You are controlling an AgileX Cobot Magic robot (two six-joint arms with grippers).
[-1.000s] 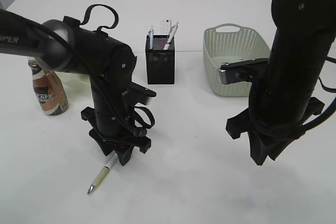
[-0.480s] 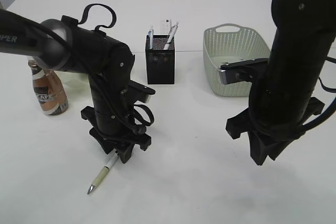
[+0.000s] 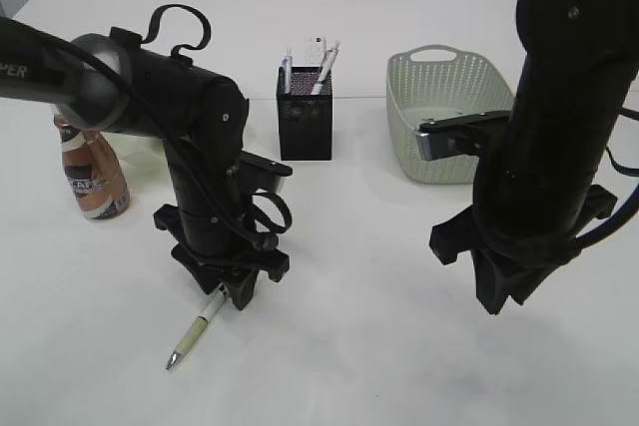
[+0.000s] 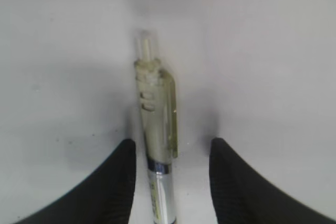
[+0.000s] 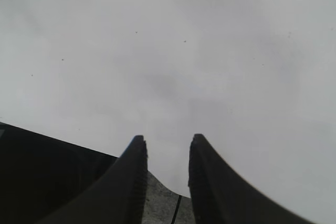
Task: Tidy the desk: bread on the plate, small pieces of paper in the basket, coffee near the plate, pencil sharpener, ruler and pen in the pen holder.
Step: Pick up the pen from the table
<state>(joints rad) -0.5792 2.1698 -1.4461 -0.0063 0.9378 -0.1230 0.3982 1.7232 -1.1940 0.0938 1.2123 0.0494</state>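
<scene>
A pen with a clear yellowish barrel lies on the white desk. My left gripper stands over its upper end. In the left wrist view the pen lies between the open fingers of that gripper, close to the left finger and with a gap on the right. My right gripper hangs open over bare desk, and nothing is between its fingers. The black mesh pen holder holds pens and a whitish flat ruler. The bread, paper and pencil sharpener are out of view.
The coffee bottle stands at the left, partly behind my left arm. A sliver of the pale green plate shows behind that arm. The grey-green basket sits at the back right, partly hidden by my right arm.
My left arm has shifted slightly to the left above the pen. The pen and the right arm have not moved.
</scene>
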